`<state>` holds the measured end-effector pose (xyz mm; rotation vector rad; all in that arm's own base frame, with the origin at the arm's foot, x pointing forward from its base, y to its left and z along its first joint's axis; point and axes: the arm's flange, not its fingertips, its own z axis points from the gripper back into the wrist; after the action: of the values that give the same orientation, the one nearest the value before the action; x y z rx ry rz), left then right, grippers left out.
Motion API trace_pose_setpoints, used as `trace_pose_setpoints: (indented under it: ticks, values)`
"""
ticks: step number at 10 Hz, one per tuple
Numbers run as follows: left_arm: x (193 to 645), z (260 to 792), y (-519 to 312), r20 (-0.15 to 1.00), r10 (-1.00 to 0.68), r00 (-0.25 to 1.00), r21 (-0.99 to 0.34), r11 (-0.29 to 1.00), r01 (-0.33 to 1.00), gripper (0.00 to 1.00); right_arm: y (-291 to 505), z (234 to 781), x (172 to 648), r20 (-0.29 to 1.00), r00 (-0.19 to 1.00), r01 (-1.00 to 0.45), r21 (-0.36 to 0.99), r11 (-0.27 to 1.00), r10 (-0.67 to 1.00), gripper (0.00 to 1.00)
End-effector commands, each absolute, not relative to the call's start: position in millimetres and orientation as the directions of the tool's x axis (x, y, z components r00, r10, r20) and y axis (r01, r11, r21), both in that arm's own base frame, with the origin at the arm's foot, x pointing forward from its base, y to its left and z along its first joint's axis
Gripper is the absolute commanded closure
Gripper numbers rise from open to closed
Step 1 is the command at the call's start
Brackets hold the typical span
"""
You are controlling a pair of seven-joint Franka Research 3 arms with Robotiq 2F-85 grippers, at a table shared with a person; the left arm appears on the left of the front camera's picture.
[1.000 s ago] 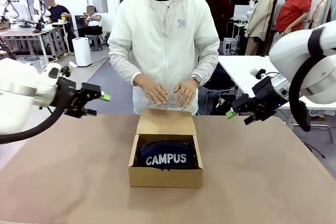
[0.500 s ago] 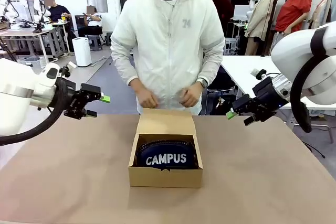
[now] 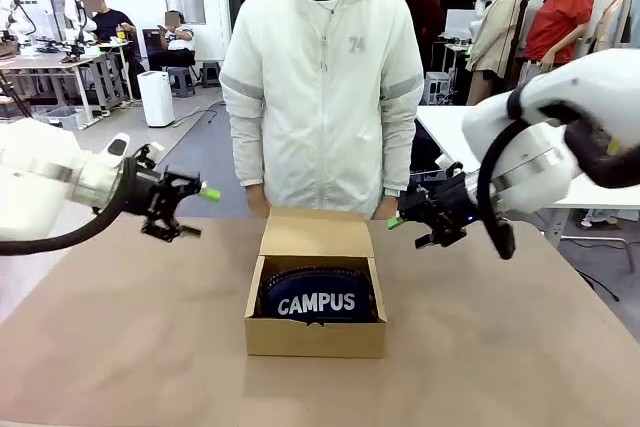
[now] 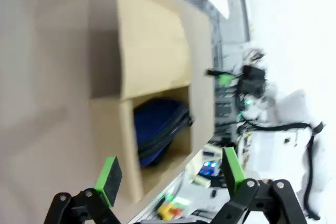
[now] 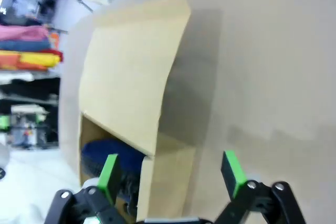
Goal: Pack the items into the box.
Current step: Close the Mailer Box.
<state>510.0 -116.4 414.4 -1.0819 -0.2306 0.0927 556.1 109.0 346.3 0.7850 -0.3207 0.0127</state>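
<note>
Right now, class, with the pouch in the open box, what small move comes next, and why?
Probably bring the right gripper behind the flap to tip it forward: the pouch lies in the box, the flap leans back, and that gripper hangs open near it.

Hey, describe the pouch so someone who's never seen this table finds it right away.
On the brown table, in front of the person in white, sits an open cardboard box. Lying inside it is the navy blue pouch, the only thing with white CAMPUS lettering.
</note>
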Motion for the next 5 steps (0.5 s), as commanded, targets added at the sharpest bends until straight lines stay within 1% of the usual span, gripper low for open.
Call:
trace_pose_setpoints:
  ticks: [1, 2, 3, 5]
  values:
    - [584, 406, -340, 0.104, 0.295, 0.95, -0.898, 0.437, -0.038, 0.0, 118, 325, 575, 0.317, 0.924, -0.1, 0.741, 0.665, -0.214, 0.0]
    - [597, 365, -218, -0.037, 0.355, 0.934, -0.871, 0.447, -0.205, 0.0, 119, 320, 573, 0.262, 0.947, -0.095, 0.782, 0.616, -0.187, 0.0]
    - [517, 416, -213, 0.095, 0.229, 0.969, -0.9, 0.436, -0.015, 0.0, 113, 329, 569, 0.273, 0.948, -0.088, 0.717, 0.691, -0.162, 0.0]
    - [517, 416, -213, 0.095, 0.229, 0.969, -0.9, 0.436, -0.015, 0.0, 113, 329, 569, 0.273, 0.948, -0.088, 0.717, 0.691, -0.162, 0.0]
